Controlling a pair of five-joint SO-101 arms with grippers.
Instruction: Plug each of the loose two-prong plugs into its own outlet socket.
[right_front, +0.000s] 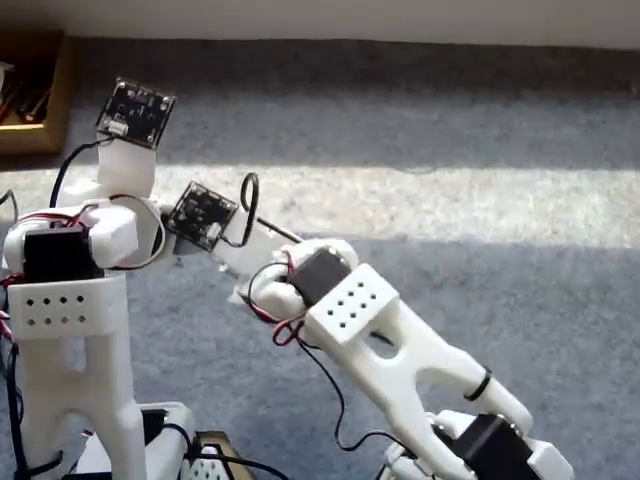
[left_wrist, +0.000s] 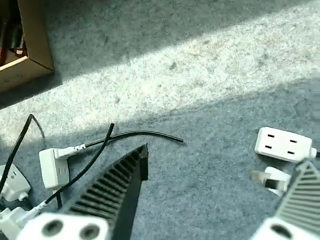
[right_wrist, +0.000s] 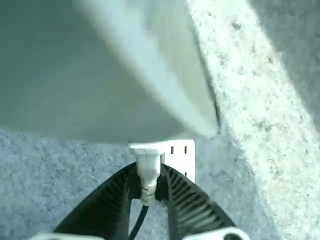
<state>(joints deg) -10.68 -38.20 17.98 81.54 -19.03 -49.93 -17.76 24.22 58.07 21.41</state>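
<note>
The right arm (right_front: 400, 350) stretches low over the grey carpet (right_front: 450, 120) from its near right corner. The right gripper (right_wrist: 148, 176) is clamped on a white two-prong plug (right_wrist: 147, 162), whose black cord (right_wrist: 140, 217) trails back between the fingers. The plug's long axis follows the gripper's line, its head in the air clear of a white outlet socket (right_wrist: 182, 157), prongs showing. The left arm (right_front: 70, 300) stands upright; the left gripper (left_wrist: 227, 157) is spread wide, holding nothing. Below it the outlet socket lies flat on the carpet.
</note>
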